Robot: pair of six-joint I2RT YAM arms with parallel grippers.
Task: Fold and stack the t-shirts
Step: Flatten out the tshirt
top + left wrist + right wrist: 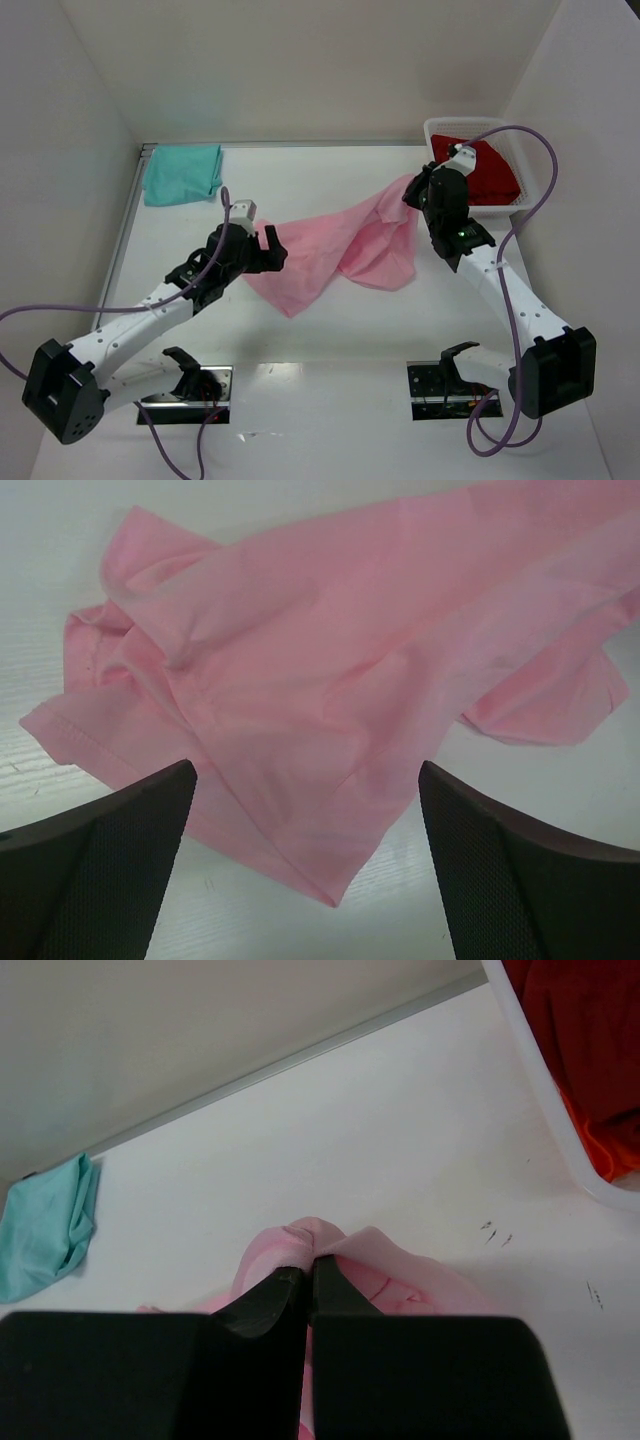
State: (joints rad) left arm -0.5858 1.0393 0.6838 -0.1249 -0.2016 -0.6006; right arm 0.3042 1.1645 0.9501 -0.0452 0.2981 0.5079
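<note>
my right jaws are clamped on the pink shirt [340, 250], holding one end up beside the basket [450, 121] with the red shirt [495, 175]. my left jaws stand apart above its other end on the worktop [330, 330].

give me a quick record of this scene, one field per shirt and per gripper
pink t-shirt: unfolded, crumpled across the middle of the table, far-right end pinched and lifted
teal t-shirt: folded at the far left corner
red t-shirt: inside the white basket, far right
left gripper: open, over the pink t-shirt's left end, holding nothing
right gripper: shut on the pink t-shirt
stack: not started
</note>
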